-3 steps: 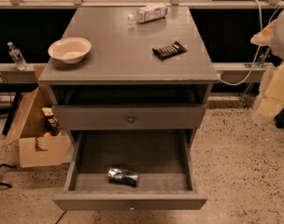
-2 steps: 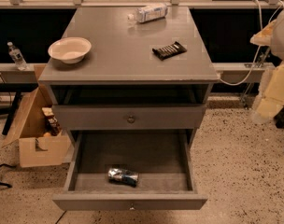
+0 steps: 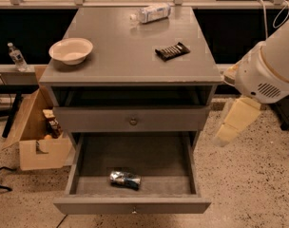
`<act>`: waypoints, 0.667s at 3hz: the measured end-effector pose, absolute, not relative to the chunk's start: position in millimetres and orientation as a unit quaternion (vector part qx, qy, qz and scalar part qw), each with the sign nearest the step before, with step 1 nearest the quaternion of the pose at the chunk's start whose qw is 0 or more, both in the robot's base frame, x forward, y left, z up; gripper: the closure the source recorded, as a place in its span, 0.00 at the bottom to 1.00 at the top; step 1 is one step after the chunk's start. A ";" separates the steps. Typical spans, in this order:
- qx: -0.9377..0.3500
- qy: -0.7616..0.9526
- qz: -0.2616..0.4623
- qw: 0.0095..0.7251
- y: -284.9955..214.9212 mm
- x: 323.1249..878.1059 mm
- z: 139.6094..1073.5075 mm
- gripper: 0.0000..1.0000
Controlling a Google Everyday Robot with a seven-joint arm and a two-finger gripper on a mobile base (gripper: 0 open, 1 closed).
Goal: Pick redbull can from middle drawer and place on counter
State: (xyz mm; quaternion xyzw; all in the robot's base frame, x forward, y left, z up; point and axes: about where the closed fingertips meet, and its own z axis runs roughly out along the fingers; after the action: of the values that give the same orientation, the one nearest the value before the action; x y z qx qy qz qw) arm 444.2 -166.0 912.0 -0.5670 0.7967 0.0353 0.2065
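Observation:
The redbull can [image 3: 125, 179] lies on its side on the dark floor of the open middle drawer [image 3: 131, 206], near its front and a little left of centre. The counter [image 3: 120, 46] is the cabinet's grey top above it. My gripper [image 3: 232, 123] hangs from the white arm [image 3: 273, 68] to the right of the cabinet, level with the shut upper drawer [image 3: 132, 120]. It is well apart from the can, up and to its right, and holds nothing that I can see.
On the counter are a white bowl [image 3: 71, 50] at the left, a clear water bottle [image 3: 151, 12] lying at the back, and a dark snack bar [image 3: 172, 51] at the right. An open cardboard box [image 3: 35, 141] stands on the floor left of the cabinet.
My arm and gripper have moved left and down, closer to the cabinet's right side. The can and the drawer have not moved.

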 end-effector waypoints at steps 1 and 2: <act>-0.567 0.797 0.035 0.206 -166.0 444.2 911.9 0.00; -0.548 0.812 0.046 0.197 -159.7 443.4 872.0 0.00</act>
State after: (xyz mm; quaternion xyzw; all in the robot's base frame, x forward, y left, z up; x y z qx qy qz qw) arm 443.4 -159.7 872.0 -0.5482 0.8116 0.0456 0.1967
